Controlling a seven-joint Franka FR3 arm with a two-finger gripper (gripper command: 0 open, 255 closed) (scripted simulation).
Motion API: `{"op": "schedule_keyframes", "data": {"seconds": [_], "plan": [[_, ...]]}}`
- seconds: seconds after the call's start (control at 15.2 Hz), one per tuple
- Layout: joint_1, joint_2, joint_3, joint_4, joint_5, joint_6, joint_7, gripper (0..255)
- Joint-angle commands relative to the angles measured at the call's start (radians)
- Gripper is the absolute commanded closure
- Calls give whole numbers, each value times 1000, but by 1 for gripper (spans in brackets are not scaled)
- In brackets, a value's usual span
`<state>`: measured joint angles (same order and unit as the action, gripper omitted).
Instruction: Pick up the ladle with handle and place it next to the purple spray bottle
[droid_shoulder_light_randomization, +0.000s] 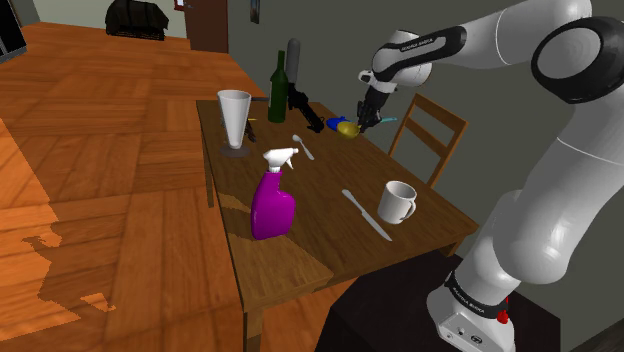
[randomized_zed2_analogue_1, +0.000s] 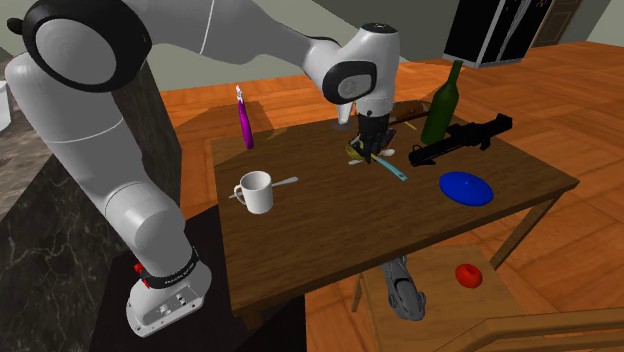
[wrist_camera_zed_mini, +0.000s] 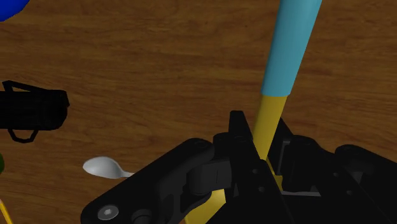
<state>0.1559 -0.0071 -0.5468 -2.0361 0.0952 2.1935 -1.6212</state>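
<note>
- Where the all-black two-finger gripper (droid_shoulder_light_randomization: 368, 114) reaches down over the brown wooden table (droid_shoulder_light_randomization: 330, 235), its fingers (wrist_camera_zed_mini: 236, 137) are pressed against the thin yellow shaft of the ladle (wrist_camera_zed_mini: 272, 114), pinching it just below the handle's teal sleeve.
- From the fingers, the teal sleeve runs away from the hand, while the ladle's yellow bowl (droid_shoulder_light_randomization: 348, 128) sits right under the gripper, well apart from a blue round plate (droid_shoulder_light_randomization: 338, 121).
- Whether the bowl touches the tabletop cannot be told.
- Upright near the table's edge on the shoulder view's left stands the magenta-purple spray bottle with a white trigger head (droid_shoulder_light_randomization: 272, 198), well apart from the ladle.
- Small white lettering marks the arm's upper link (droid_shoulder_light_randomization: 415, 43) and its base; it is too small to read with certainty.
- Also on the table are a white mug (droid_shoulder_light_randomization: 398, 201), a grey table knife (droid_shoulder_light_randomization: 366, 214), a pale spoon (wrist_camera_zed_mini: 105, 167), a dark green glass bottle (droid_shoulder_light_randomization: 279, 88), a black tool (droid_shoulder_light_randomization: 305, 110) and a tall white cup (droid_shoulder_light_randomization: 234, 119).
- A wooden chair (droid_shoulder_light_randomization: 432, 125) stands at the table's far side.
- Wood parquet floor (droid_shoulder_light_randomization: 100, 150) lies around the table, with a grey-green wall (droid_shoulder_light_randomization: 330, 25) behind.
</note>
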Motion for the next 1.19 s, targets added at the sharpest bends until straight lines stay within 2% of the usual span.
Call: {"op": "schedule_keyframes", "data": {"seconds": [0.0,1.12], "plan": [[1,-12,1,19,-10,-29,8,255],[3,-47,6,214,-40,-252,41,255]]}}
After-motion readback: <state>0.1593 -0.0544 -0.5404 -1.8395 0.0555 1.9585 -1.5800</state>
